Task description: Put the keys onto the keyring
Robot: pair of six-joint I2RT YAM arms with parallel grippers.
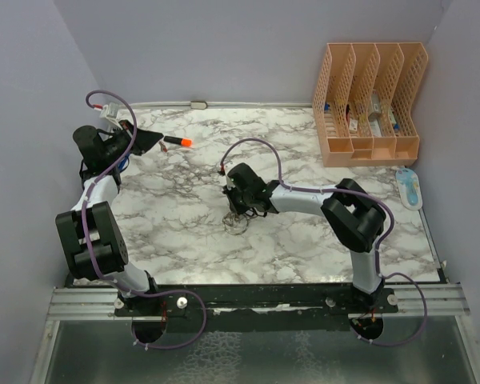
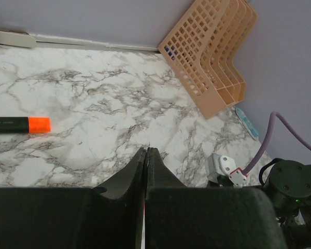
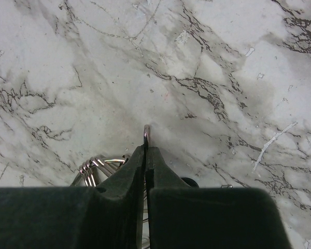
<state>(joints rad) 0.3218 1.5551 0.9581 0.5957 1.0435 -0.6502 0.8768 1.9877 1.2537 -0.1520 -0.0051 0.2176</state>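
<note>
Peach file organizer (image 1: 368,104) stands far right; an orange-capped marker (image 2: 20,125) lies near the clenched left gripper (image 2: 146,153). Mid-table, the right gripper (image 3: 145,150) pinches a thin silver key (image 3: 146,132) (seen edge-on) just beside the coiled wire keyring (image 3: 96,167).

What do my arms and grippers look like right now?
Both alike: the left arm and right arm have blocky black joint housings, pale grey links and a looping purple cable. The left gripper and right gripper each have two matte black fingers tapering like wedges to thin tips.
</note>
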